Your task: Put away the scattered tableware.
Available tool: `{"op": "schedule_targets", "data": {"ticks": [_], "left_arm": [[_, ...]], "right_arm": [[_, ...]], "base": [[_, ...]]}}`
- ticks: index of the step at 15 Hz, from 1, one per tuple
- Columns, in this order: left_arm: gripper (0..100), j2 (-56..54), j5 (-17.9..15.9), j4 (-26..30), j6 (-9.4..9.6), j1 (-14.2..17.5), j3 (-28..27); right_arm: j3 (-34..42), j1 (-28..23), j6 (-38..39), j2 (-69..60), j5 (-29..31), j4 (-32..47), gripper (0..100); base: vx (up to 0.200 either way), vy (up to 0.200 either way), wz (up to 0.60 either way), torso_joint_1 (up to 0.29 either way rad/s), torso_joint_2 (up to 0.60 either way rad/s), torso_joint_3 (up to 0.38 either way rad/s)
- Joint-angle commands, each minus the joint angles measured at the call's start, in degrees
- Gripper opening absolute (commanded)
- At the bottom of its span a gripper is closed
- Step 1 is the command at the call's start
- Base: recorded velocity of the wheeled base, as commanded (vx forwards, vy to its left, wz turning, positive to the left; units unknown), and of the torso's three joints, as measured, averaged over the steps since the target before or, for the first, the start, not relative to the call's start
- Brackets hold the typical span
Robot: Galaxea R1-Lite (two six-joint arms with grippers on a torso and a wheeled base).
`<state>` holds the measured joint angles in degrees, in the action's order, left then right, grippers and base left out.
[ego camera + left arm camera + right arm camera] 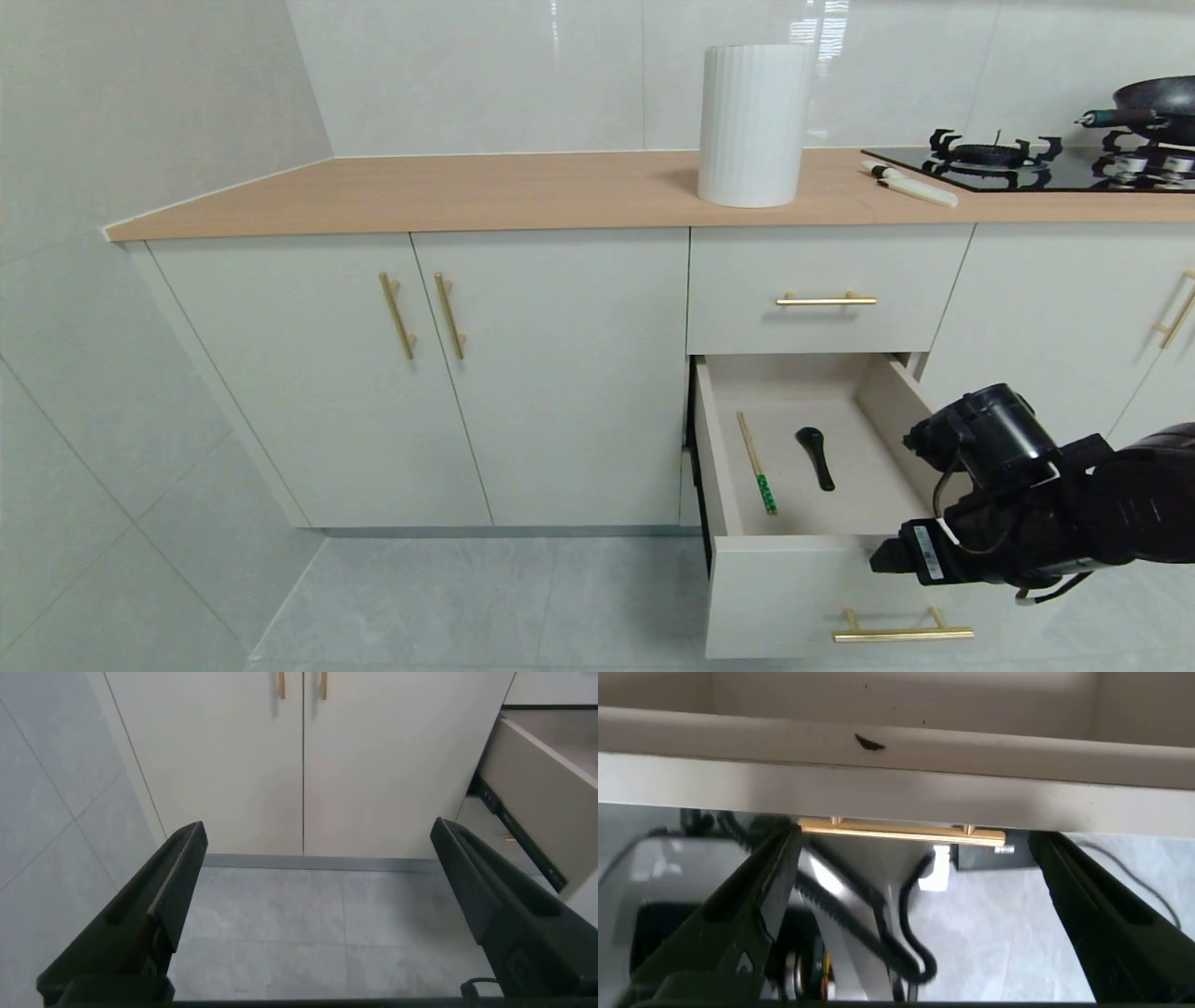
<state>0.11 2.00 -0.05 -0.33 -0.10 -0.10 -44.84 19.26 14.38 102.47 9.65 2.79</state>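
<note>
We see the right arm point(1055, 523) as glossy black housings, topped by a rounded cylindrical module point(994, 425), with a small white label point(924, 541) near its tip and thin black cables point(945, 487) looping along it. The left gripper point(318, 835) and the right gripper point(917, 838) have the same fingers point(159, 905): flat matte-black bars with bevelled edges.
</note>
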Motion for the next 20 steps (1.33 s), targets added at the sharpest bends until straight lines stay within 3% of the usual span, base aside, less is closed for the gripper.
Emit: {"op": "schedule_targets", "data": {"ticks": [1,20], "left_arm": [[100,0.0,0.0,0.0,-0.02,0.0,0.0],[100,0.0,0.0,0.0,-0.02,0.0,0.0]], "right_arm": [[-4.6,-0.8,-1.5,4.2,0.1,-0.1,100],[-41.9,-9.2,-7.4,28.6,0.5,0.1,100]], "base": [[0.0,0.0,0.0,0.0,0.0,0.0],[0.0,0.0,0.0,0.0,0.0,0.0]]}}
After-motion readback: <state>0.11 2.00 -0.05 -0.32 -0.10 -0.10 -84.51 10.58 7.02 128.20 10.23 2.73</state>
